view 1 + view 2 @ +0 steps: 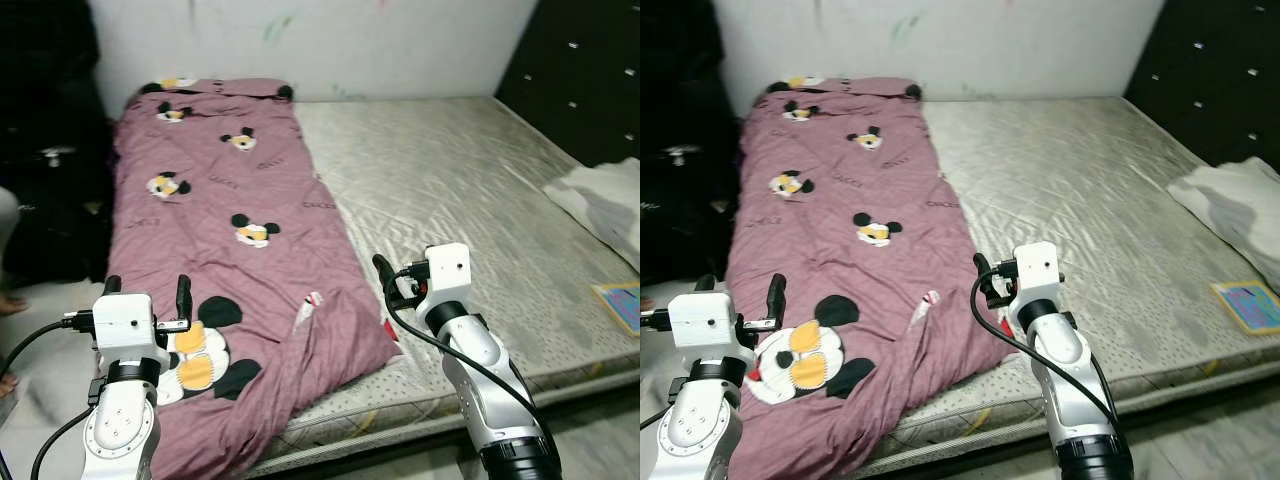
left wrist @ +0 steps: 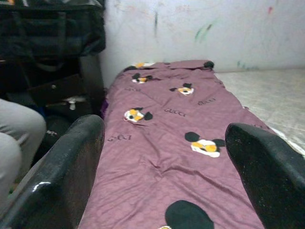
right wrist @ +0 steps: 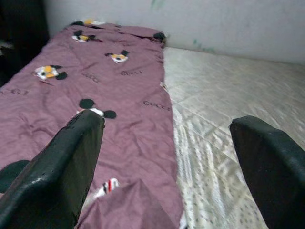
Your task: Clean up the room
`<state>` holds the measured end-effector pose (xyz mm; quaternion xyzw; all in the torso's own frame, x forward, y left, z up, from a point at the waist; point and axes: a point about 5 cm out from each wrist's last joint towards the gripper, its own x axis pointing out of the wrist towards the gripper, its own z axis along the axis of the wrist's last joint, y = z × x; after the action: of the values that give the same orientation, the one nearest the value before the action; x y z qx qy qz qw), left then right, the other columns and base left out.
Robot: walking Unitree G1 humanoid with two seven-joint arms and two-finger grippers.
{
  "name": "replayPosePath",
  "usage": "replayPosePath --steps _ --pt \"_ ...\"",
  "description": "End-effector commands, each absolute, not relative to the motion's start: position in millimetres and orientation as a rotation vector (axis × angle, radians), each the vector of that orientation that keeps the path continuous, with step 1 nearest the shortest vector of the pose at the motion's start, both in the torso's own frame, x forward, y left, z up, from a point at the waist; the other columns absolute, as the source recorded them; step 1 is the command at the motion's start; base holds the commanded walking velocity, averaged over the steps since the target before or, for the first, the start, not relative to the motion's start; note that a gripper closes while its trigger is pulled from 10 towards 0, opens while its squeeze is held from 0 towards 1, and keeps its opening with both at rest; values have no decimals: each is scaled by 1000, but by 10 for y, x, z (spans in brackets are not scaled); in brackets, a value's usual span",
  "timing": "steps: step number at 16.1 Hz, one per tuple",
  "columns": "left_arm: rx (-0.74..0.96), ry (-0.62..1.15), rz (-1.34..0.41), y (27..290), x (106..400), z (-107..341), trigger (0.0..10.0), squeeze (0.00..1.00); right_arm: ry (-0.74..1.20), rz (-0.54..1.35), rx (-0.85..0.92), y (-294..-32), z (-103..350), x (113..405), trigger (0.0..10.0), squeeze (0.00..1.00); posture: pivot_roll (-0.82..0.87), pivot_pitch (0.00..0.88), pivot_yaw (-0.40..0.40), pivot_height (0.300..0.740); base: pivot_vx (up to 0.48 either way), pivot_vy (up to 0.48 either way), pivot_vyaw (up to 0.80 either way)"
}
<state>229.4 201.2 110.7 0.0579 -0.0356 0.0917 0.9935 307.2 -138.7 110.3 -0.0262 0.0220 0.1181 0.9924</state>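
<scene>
A mauve blanket [image 1: 230, 230] printed with cartoon mouse heads lies lengthwise on the left half of a bare grey mattress [image 1: 450, 170]; its near end hangs over the front edge. My left gripper [image 1: 148, 289] is open above the blanket's near left corner, fingers [image 2: 62, 176] spread with nothing between them. My right gripper [image 1: 400, 280] is open just right of the blanket's near right edge, high over the mattress [image 3: 228, 109]. Its wrist view looks along the blanket's [image 3: 119, 81] right border.
A white pillow [image 1: 600, 200] and a yellow-edged book [image 1: 620, 305] lie at the mattress's right side. A dark padded panel [image 1: 580, 70] rises at the back right. Black bags [image 1: 50, 150] stand left of the bed, where a person's leg [image 2: 19, 138] shows.
</scene>
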Motion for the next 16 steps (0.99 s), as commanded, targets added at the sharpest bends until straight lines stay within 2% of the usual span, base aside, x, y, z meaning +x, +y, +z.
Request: replayPosePath --steps 1,7,16 --pt "110 -65 181 1998 2316 1104 10000 0 43 235 -49 -1398 1119 3084 10000 0 16 0 -60 740 0 0 0" --pt "108 -61 181 1988 2337 1100 10000 0 55 271 -46 -1346 1083 3048 10000 0 16 0 -60 740 0 0 0" --pt "113 -54 214 2004 2342 1101 10000 0 54 283 -41 -1332 1093 3060 10000 0 14 9 -64 624 0 0 0"
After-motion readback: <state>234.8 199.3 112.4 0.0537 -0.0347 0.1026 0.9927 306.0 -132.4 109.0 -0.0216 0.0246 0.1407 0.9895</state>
